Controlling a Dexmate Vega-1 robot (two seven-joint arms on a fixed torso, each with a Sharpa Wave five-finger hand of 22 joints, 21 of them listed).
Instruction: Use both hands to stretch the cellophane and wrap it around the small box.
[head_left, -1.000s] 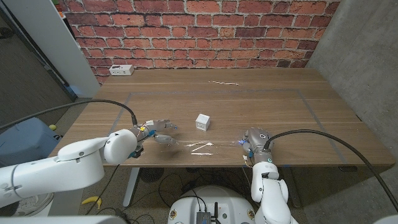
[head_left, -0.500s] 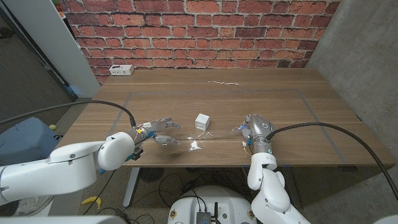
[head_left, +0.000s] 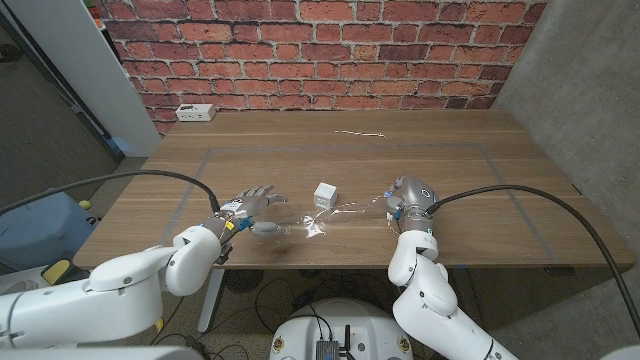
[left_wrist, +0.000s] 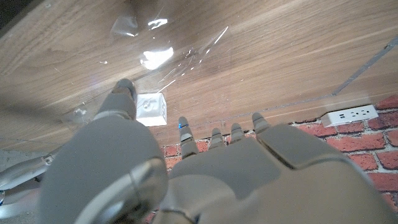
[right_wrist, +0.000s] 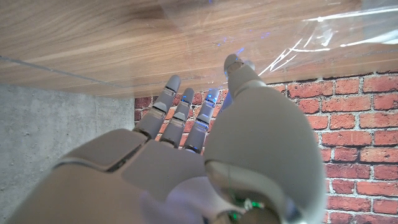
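— The cellophane (head_left: 322, 222) is being held stretched across the lower middle of the head view, just below the small box (head_left: 325, 195), which is sitting at the centre of the wooden table (head_left: 470, 160). Is it being gripped at both ends?

— It appears not. One end is only clinging to the left hand's thumb, with the fingers being kept spread toward the box. The other end is being held at the right hand (head_left: 405, 203), at the right of centre, though the exact contact there is being partly hidden.

— What is being risked from here?

— The sheet is already being bunched and creased near its middle, so it could be dragged into a rope instead of a flat film if too much tension is being applied. The light box could also be pushed along the table by the taut edge, and the right hand's thin pinch could be lost.
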